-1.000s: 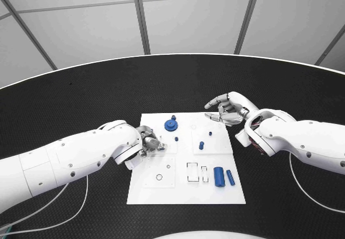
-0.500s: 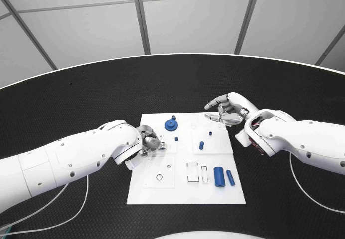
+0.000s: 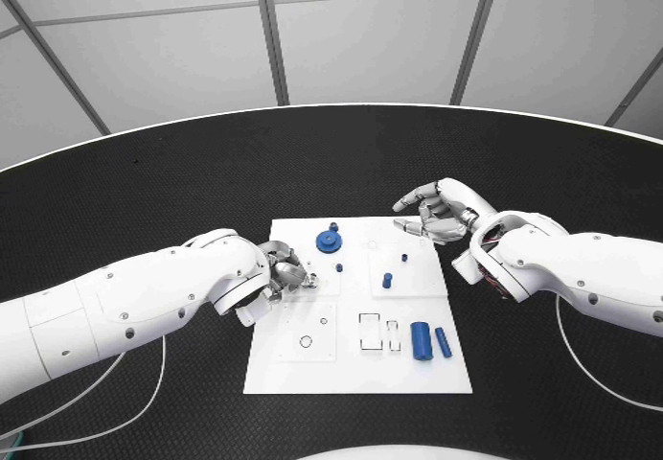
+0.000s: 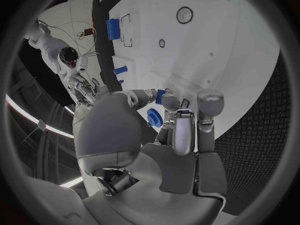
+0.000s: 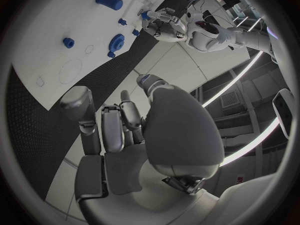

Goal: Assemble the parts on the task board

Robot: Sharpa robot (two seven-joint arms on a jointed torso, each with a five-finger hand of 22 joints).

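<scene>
left hand (image 3: 286, 271) at task board (image 3: 415, 376) 9 o'clock edge, fingers curled, grip unclear | right hand (image 3: 440, 213) at 1 o'clock corner, spread, holding nothing | blue gear (image 3: 329, 241) at 12

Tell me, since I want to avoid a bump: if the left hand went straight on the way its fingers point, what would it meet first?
Probably the blue gear, on the task board just beyond the left hand. In the left wrist view it sits right past the fingertips. Depth is unclear, so the fingers might pass above it.

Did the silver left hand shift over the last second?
Barely. The silver left hand stays at the left edge of the white task board, near the blue gear-shaped part; only its forearm shifted slightly.
</scene>
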